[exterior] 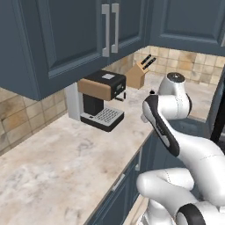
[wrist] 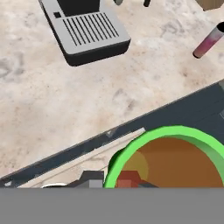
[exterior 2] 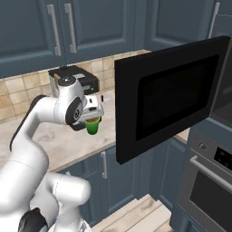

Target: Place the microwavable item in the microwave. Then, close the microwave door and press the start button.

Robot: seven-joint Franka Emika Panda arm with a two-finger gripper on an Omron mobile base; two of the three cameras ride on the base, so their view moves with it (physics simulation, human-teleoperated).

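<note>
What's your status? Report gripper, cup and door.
Gripper shut on small bright green tapered cup, carried above the counter edge. Wide black microwave door swung open, standing between cup and cavity. Door not yet closed.

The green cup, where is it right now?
The green cup hangs in the gripper, up in the air over the counter's front edge. In the right base view it is left of the open microwave door, in front of the coffee machine.

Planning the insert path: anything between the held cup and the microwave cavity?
Yes. The open microwave door juts out toward the room, its panel standing between the green cup in the gripper and the cavity off to the right. The cup hangs over the counter edge.
</note>
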